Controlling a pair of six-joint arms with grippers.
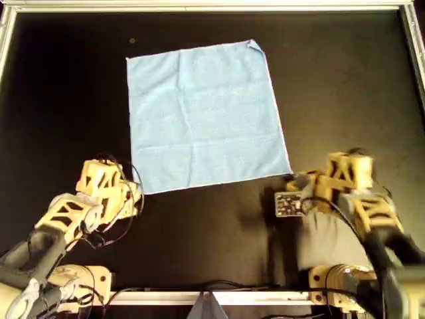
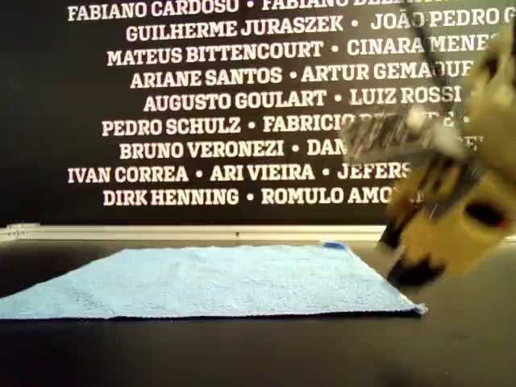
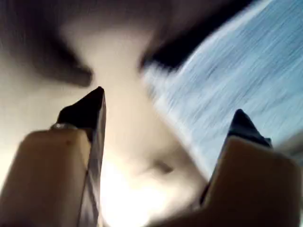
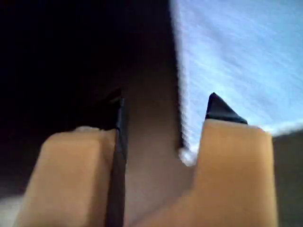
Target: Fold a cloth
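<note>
A robot lab or show stand is seen here. A black table [image 1: 66, 100] is edged by a silver metal frame [image 1: 199, 6]. Behind it, a black wall [image 2: 48, 97] is covered with many people's names [image 2: 234, 101] printed in white letters.

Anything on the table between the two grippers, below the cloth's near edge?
Nothing: the overhead view shows bare black table between left gripper and right gripper, beneath the cloth.
</note>
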